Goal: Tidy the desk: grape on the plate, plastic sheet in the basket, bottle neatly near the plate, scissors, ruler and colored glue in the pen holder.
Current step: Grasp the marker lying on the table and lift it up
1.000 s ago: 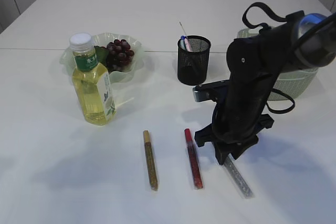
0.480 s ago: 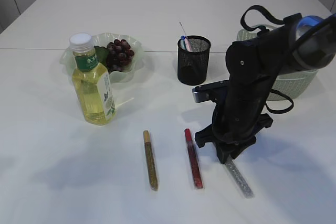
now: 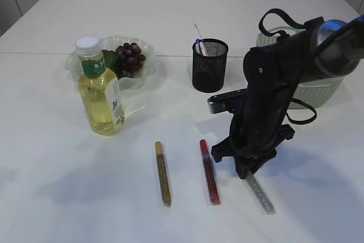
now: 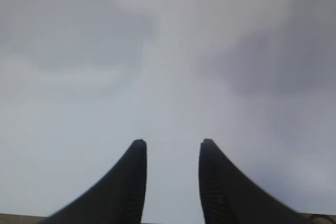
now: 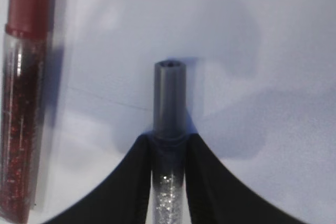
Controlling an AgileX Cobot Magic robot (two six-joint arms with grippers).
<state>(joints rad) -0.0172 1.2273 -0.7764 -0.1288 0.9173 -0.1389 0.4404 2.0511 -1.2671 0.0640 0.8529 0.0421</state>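
Your right fingers [image 5: 137, 182] sit one on each side of the silver glitter glue tube [image 5: 169, 129], pressed against it just below its grey cap, so the right gripper [image 5: 169, 174] looks clamped on the tube, which lies on the white table [image 3: 51, 197]. In the ext. view the tube's lower end [image 3: 260, 194] sticks out toward the camera from under the arm. The red glue tube [image 3: 209, 172] lies just to its left, apart from it, and the gold one [image 3: 163, 173] further left, all three roughly parallel. Your left gripper [image 4: 170, 182] shows only in its own wrist cam: fingers partly open w/ a clear gap, nothing between them, blurred pale surface beyond. The tea bottle [image 3: 100, 89] stands upright right in front of the green plate [image 3: 74, 64], and the grapes [image 3: 129, 57] are on the plate. The black mesh pen holder [image 3: 209, 65] stands at centre w/ a few items already in it; can't tell which. The pale green basket [image 3: 324, 92] is behind the right arm, mostly hidden.
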